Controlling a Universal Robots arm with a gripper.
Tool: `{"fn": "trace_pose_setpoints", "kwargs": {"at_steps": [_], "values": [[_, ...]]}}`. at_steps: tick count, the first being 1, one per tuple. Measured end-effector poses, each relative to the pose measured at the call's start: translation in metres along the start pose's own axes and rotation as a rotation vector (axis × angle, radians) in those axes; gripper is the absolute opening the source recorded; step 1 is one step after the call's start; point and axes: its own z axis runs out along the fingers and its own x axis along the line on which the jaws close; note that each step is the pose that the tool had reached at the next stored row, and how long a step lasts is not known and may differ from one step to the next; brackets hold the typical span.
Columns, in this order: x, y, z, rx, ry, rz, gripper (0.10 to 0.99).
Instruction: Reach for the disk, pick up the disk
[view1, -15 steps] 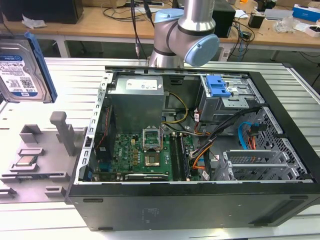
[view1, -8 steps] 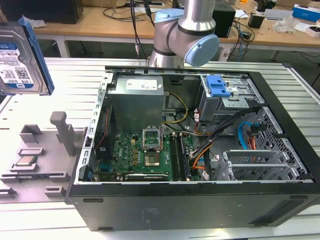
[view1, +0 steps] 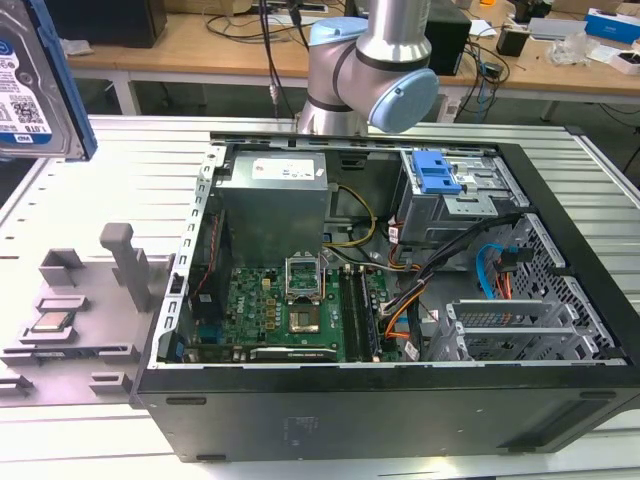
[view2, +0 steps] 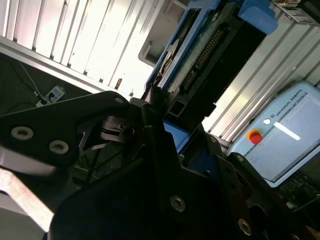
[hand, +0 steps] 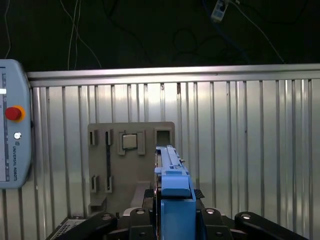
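Gripper (hand: 175, 212) pinching the disk (view1: 28, 60), blue bracket (hand: 175, 186) framing it, white-and-blue label (view1: 20, 105) showing, held clear of ribbed table (hand: 250, 150)

1. In the exterior view the arm (view1: 372, 62) stands upright at the back of the scene. A silver tube section sits above a grey joint housing with pale blue end caps, and one cap faces the camera.
2. In the first wrist view the pincer (hand: 171, 195) shows as a black body with bolted links spreading out to either side.
3. Its jaws are closed against the two flat faces of the disk (hand: 172, 165), which stands edge-on between them.
4. In the second wrist view the pincer (view2: 167, 122) clamps the disk by one end with its black fingers (view2: 150, 107).
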Motion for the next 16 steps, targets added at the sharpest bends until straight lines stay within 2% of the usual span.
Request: {"fn": "trace_pose_setpoints", "kwargs": {"at_steps": [1, 5, 13, 16], "values": [[0.0001, 0.0000, -0.0044, 0.000, -0.0001, 0.000, 0.369], [0.0003, -0.0001, -0.0145, 0.000, -0.0001, 0.000, 0.369], [0.0002, -0.0003, -0.0156, 0.000, 0.0000, 0.000, 0.369], [0.0000, -0.0077, -0.0156, 0.000, 0.0007, 0.000, 0.369]]}}
